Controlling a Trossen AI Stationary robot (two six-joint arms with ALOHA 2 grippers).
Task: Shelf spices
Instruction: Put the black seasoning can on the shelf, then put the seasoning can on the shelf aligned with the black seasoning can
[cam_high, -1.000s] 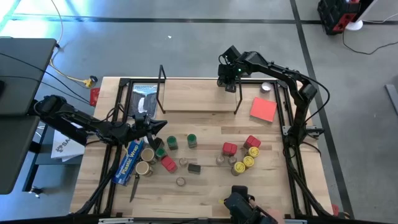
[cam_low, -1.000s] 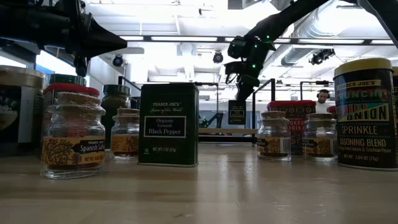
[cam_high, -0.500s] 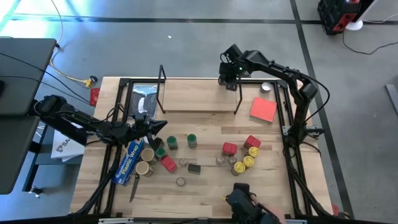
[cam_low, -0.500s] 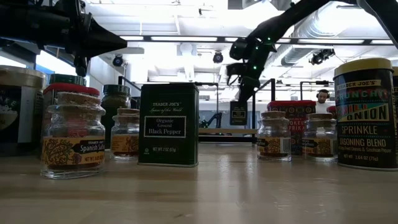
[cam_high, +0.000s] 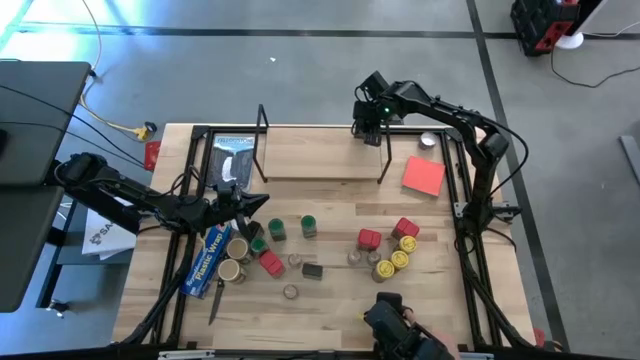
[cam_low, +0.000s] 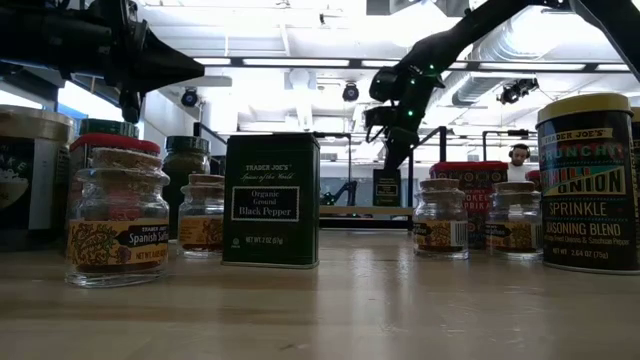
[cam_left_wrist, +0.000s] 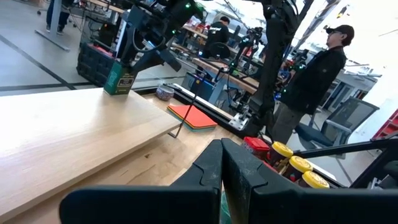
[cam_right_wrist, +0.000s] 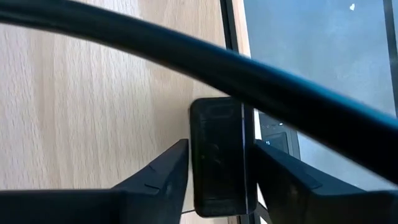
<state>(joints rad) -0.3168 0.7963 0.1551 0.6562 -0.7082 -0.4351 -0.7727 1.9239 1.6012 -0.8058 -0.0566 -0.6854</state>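
The light-wood shelf (cam_high: 320, 160) stands at the table's far side. A dark green spice tin (cam_right_wrist: 217, 155) stands upright on its board near the right end, and also shows in the low view (cam_low: 387, 187). My right gripper (cam_right_wrist: 221, 146) reaches down over the tin from above. It is open, one finger on either side of the tin with a thin gap each way. Many more spices stand on the table nearer me, among them green-lidded jars (cam_high: 308, 225), red tins (cam_high: 369, 238) and yellow-lidded jars (cam_high: 398, 260). My left gripper (cam_high: 258, 200) hangs shut above the table's left part.
A blue plastic-wrap box (cam_high: 210, 258) lies at the left. A red square sheet (cam_high: 423, 175) and a small round tin (cam_high: 430, 140) lie right of the shelf. Thin black uprights (cam_high: 383, 160) stand at the shelf's ends. A person (cam_left_wrist: 317, 68) stands beyond the table.
In the low view, the dark tin under my right gripper has sunk a little and now stands on the shelf board.
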